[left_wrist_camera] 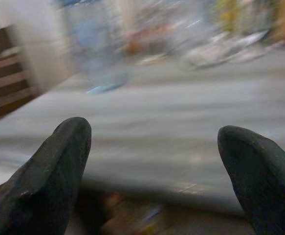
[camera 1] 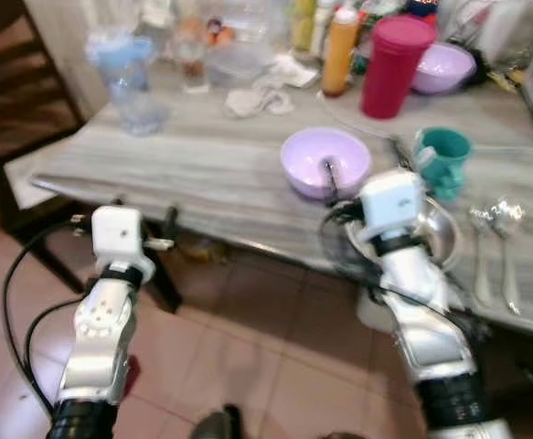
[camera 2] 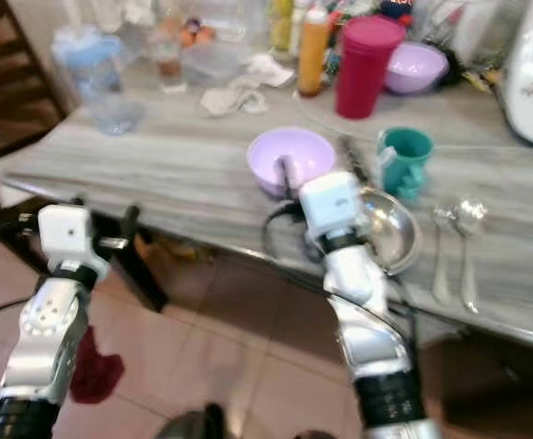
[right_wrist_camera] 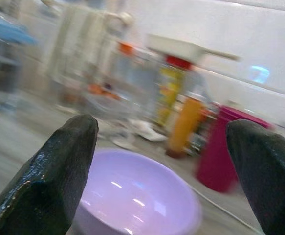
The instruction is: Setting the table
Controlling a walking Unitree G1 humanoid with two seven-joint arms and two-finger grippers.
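- Right pincer (right_wrist_camera: 159, 171): fingers spread wide, empty, raised just before the lilac bowl (camera 1: 325, 161) on the bench (camera 1: 202, 165).
- Left pincer (left_wrist_camera: 152, 166): spread, empty, at the bench's front edge.
- Steel bowl (camera 2: 389, 229), teal cup (camera 1: 442, 157) and spoons (camera 1: 495, 238) lie right of the lilac bowl.

A grey streaked table (camera 1: 202, 165) carries a lilac bowl (camera 1: 325, 161), a teal cup (camera 1: 442, 155), a steel bowl (camera 1: 438, 233) near the front edge, two spoons (camera 1: 495, 247), a red tumbler (camera 1: 391, 66), an orange bottle (camera 1: 339, 50) and crumpled cloths (camera 1: 261, 96)
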